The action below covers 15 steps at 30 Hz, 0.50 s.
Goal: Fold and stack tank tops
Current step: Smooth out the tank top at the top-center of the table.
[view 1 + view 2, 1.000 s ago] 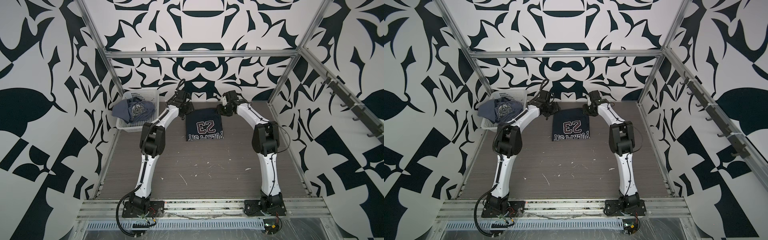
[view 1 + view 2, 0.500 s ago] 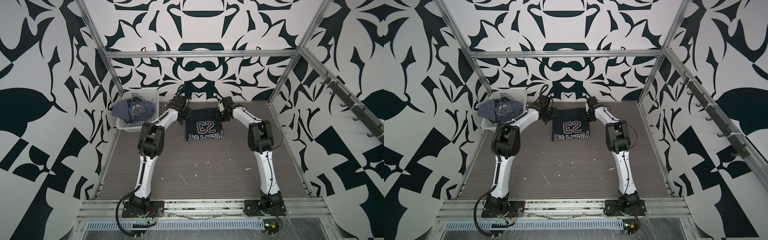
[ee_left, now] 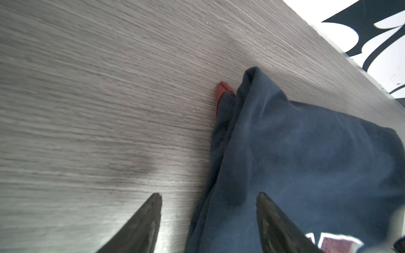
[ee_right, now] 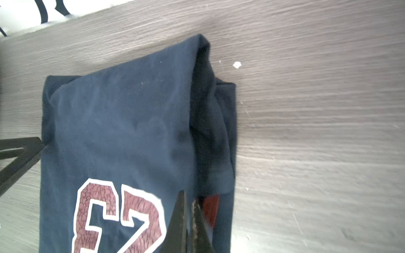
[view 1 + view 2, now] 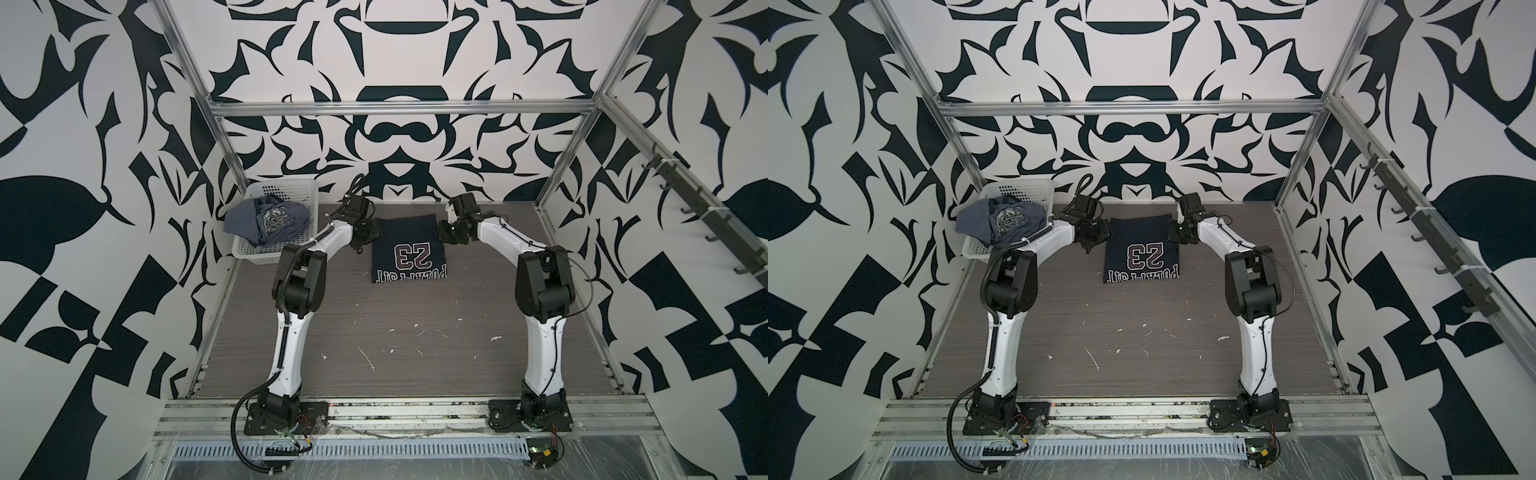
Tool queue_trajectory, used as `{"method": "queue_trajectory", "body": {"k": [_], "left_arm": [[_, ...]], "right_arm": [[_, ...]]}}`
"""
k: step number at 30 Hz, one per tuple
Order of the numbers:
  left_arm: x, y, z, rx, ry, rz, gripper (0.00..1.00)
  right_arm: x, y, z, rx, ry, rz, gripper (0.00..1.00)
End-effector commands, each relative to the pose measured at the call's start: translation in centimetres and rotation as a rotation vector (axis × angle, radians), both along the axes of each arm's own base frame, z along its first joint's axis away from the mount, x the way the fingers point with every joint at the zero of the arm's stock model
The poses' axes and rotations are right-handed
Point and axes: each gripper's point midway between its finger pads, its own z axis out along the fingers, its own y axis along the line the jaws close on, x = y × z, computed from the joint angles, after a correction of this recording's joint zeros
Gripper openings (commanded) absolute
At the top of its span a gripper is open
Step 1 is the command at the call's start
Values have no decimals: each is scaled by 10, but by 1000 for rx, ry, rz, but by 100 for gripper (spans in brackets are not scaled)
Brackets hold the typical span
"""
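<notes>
The navy tank top lies folded on the table at the middle back, its "23" print facing up. My left gripper is open and straddles the top's left edge, one finger over the wood and one over the cloth. My right gripper is shut at the top's right edge, where the upper layer's edge runs in between its fingertips. The slate grey-blue tank top lies crumpled in the basket.
A white perforated basket stands at the back left corner, just left of my left arm. The back wall is close behind both grippers. Metal frame posts line the table's sides. Small white flecks dot the wood towards the front.
The right gripper has gone from open to shut at the navy top's right edge. Both wrists have come in lower and closer to the top's sides. The left gripper has stayed open.
</notes>
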Motion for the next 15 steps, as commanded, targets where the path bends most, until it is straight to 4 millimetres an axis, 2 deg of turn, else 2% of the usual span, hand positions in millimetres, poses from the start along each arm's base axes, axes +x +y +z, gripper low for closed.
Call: {"method": "queue_trajectory", "body": {"k": [1, 4, 7, 10, 12, 14, 15], "left_arm": [[2, 4, 26, -15, -50, 18, 71], [0, 4, 28, -20, -49, 17, 72], [-3, 6, 31, -19, -56, 18, 72], [-7, 9, 36, -12, -64, 17, 72], [-10, 10, 38, -12, -64, 18, 73], [-14, 11, 40, -14, -65, 16, 73], [-16, 12, 42, -15, -69, 17, 73]], "right_arm": [[6, -9, -3, -18, -12, -51, 0], [12, -14, -22, -38, 15, -64, 0], [15, -12, -28, -32, 37, -54, 3], [12, -6, -19, 8, 22, -37, 28], [10, -3, -18, 38, 33, -38, 37], [7, -2, -21, 44, 48, -34, 53], [6, -1, -24, 52, 55, -36, 56]]}}
